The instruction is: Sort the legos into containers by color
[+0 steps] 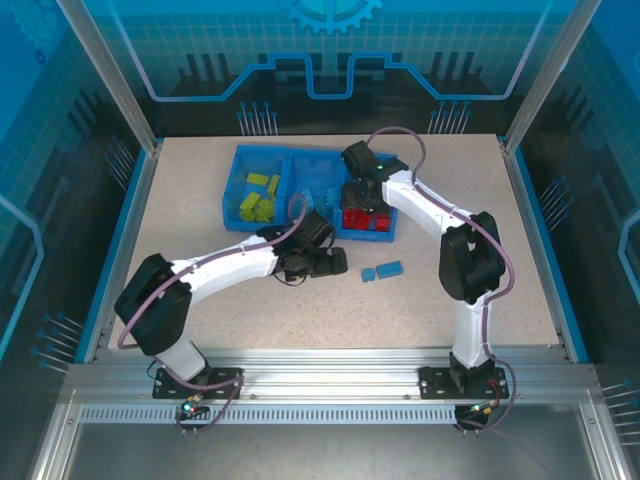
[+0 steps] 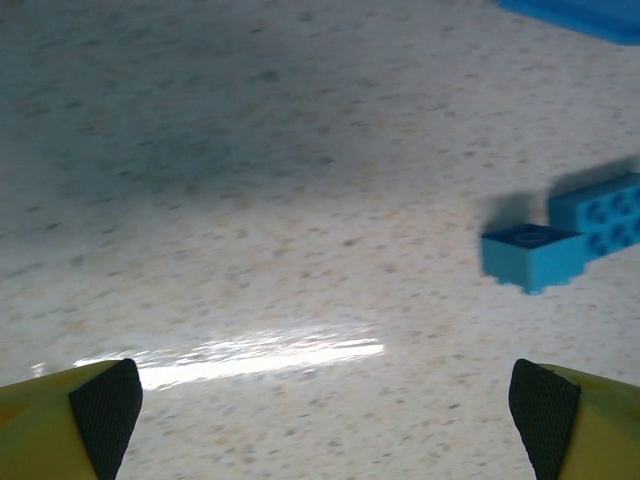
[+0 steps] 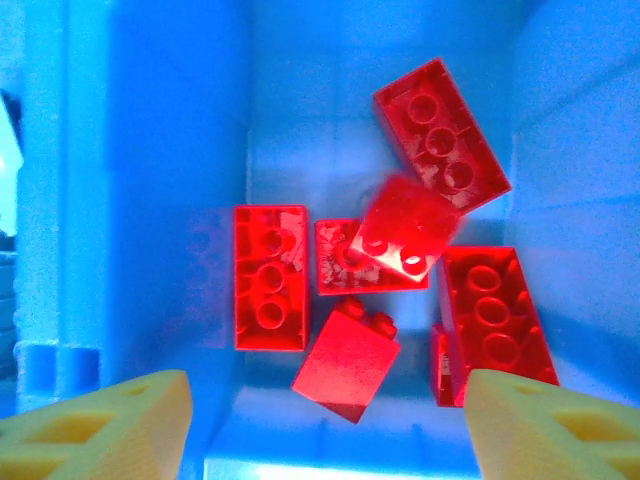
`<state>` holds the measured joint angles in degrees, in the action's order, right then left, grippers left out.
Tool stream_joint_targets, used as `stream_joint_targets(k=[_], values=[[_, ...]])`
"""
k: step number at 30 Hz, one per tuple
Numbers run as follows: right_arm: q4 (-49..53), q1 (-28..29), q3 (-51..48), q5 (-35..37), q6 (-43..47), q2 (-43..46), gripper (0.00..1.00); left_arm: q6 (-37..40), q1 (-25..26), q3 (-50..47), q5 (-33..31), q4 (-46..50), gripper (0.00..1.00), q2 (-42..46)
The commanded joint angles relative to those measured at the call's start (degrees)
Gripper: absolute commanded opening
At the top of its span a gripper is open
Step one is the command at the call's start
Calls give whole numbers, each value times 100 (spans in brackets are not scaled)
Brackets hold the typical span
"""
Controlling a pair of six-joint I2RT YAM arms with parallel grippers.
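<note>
- Sorting looks nearly done: red studded plastic bricks point(image 3: 270, 275) lie in the right compartment of the shallow blue plastic tray point(image 1: 262, 150), yellow-green bricks point(image 1: 258, 198) in the left.
- The right arm's fingers point(image 3: 110, 425) hang apart above the red pile, holding nothing.
- Two light-blue bricks point(image 2: 560, 245) lie side by side on the speckled table point(image 1: 200, 270) near the tray; the left arm's fingers point(image 2: 60, 425), spread wide and empty, hover beside them.

No legible text, numbers or brand marks. Back panel point(image 1: 200, 50): pale gear emblem point(image 1: 332, 12) plus circuit-style lines, no lettering. Red legos point(image 3: 270, 275) ahead of right fingers point(image 3: 100, 425): too blurred for any moulded marks. Blue legos point(image 2: 535, 255) ahead-right of left fingers point(image 2: 100, 405): same.
</note>
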<state>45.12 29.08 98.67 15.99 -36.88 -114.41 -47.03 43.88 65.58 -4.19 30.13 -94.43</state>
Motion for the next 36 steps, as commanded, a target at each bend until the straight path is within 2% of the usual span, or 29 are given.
stream_joint_targets(k=[1, 9, 19, 28, 36], values=[[-92, -19, -338, -214, 15, 611, 79, -201, 178, 463, 131, 176, 99, -365], [-367, -210, -1808, 90, 109, 2146, 81, -308, 521, 1231, 282, 260, 98, -1222], [-378, -1205, -3270, 39, 287, 3690, 83, -315, 734, 2297, 310, 553, 87, -2252], [-355, -1860, -3917, -174, 424, 4308, 83, -422, 780, 2582, 193, 634, 76, -2647], [-355, -2081, -4173, -296, 441, 4546, 84, -418, 780, 2661, 59, 744, 66, -2791]])
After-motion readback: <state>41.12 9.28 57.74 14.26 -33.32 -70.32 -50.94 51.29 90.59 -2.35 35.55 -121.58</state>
